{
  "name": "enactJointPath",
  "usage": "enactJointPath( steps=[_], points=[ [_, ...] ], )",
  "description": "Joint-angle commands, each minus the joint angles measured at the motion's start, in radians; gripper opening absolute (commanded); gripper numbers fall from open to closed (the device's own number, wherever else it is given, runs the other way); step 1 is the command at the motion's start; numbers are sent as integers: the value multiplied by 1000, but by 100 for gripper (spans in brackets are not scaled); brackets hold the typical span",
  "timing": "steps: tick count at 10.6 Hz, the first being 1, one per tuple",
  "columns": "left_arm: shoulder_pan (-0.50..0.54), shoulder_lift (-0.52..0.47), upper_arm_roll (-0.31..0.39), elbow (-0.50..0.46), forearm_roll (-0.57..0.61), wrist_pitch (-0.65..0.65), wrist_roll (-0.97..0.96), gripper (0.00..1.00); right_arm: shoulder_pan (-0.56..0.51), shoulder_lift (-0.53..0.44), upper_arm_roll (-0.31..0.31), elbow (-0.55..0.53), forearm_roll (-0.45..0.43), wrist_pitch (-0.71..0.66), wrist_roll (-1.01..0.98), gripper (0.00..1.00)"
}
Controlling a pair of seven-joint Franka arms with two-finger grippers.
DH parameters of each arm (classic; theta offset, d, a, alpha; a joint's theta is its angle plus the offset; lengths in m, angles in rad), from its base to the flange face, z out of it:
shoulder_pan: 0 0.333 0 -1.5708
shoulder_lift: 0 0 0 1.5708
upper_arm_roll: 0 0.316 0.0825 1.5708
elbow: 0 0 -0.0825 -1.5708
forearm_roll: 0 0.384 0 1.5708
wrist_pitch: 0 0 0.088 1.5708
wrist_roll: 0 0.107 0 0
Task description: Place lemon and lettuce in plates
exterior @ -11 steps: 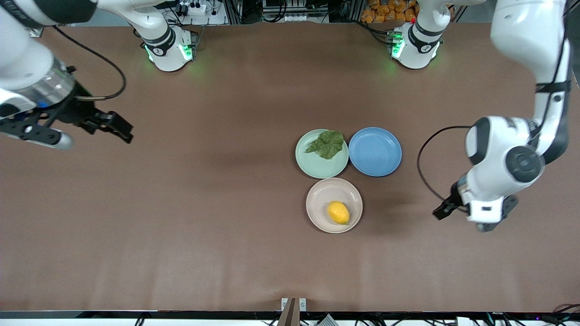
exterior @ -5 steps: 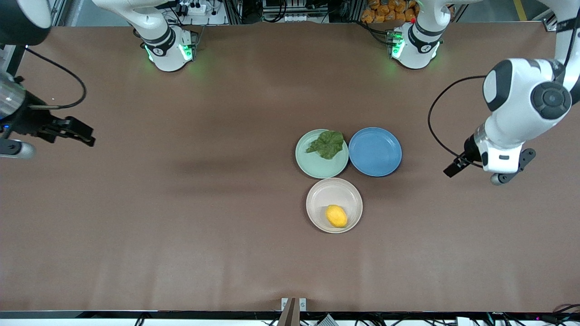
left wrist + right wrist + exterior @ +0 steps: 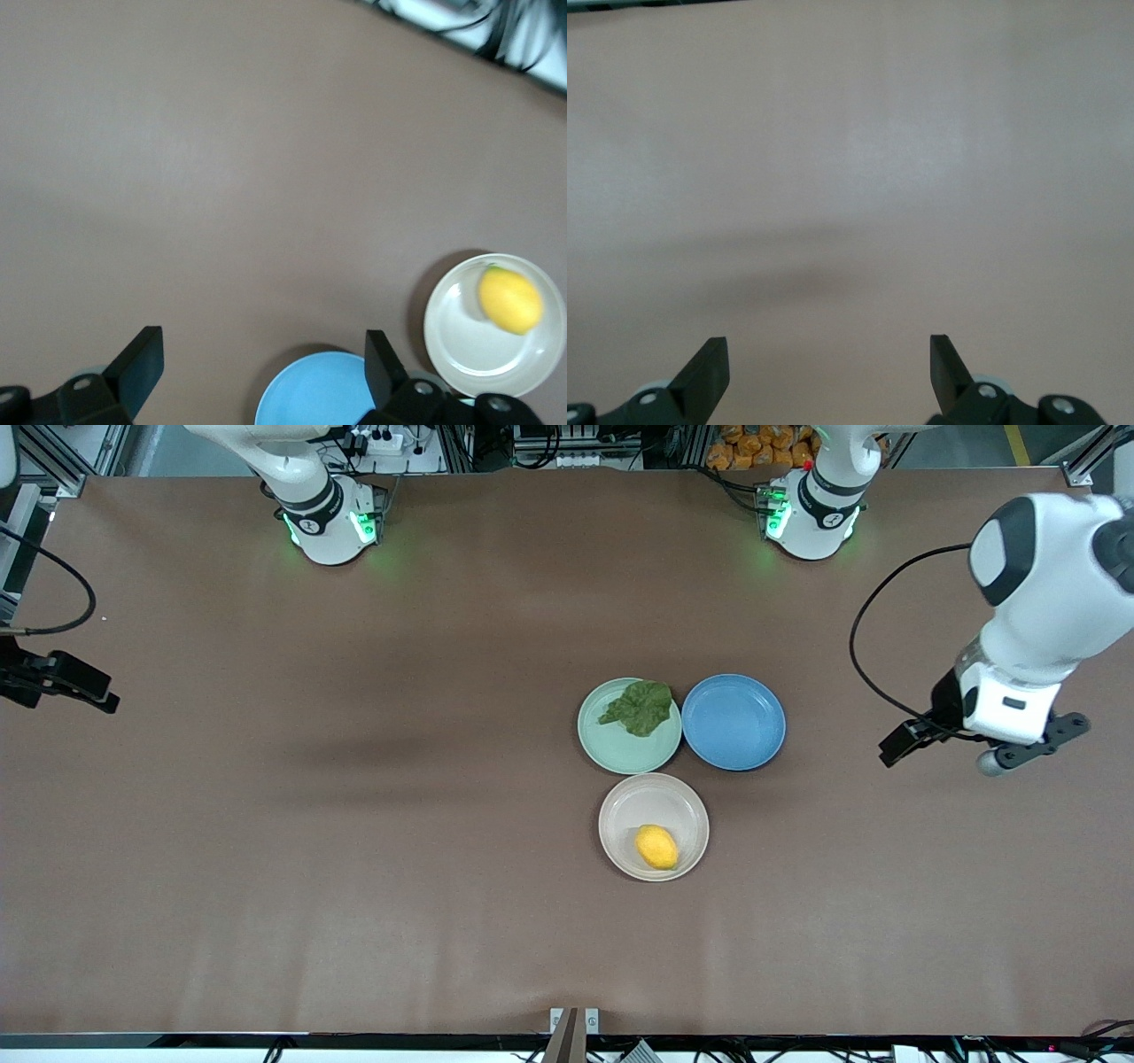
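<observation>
The yellow lemon (image 3: 656, 847) lies in the beige-cream plate (image 3: 625, 806); both show in the left wrist view, the lemon (image 3: 509, 299) in the plate (image 3: 461, 341). The dark green lettuce (image 3: 638, 707) lies in the pale mint green plate (image 3: 611, 748), which stands farther from the front camera than the beige plate. My left gripper (image 3: 902, 746) (image 3: 260, 350) is open and empty, up over bare table toward the left arm's end. My right gripper (image 3: 80, 689) (image 3: 829, 356) is open and empty, over bare table near the right arm's end.
An empty blue plate (image 3: 733, 721) (image 3: 319, 390) stands beside the mint plate, toward the left arm's end. The brown table (image 3: 354, 824) is bare elsewhere. Both arm bases stand along the table edge farthest from the front camera.
Both arms have drawn back from the plates, each toward its own end of the table. The lemon has shifted slightly in the beige plate. The lettuce has not moved.
</observation>
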Motion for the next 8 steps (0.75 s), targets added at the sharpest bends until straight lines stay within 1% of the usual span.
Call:
enactJointPath(
  steps=[1, 2, 3, 4, 5, 6, 8],
  points=[
    [-26, -3, -3, 136, -14, -163, 124, 100, -40, -91, 68, -70, -1, 6, -7, 100],
    [-26, -6, -3, 189, -19, -241, 144, 100, -40, -100, 80, -72, -1, 0, -5, 100],
    [-26, -8, 0, 251, -20, -353, 181, 100, -36, -114, 85, -98, -1, -7, -5, 100],
    [-26, -29, 1, 288, -20, -435, 244, 100, -25, -130, 85, -124, -1, -4, -5, 100],
    [-26, -63, 1, 293, -20, -475, 281, 100, -22, -143, 88, -138, -1, -5, -5, 100],
    [-28, -89, 1, 290, -19, -509, 284, 100, -26, -153, 114, -146, -1, -4, -5, 100],
    [-25, -88, -9, 306, -11, -544, 284, 100, -28, -155, 135, -146, -1, 1, -3, 100]
  ],
)
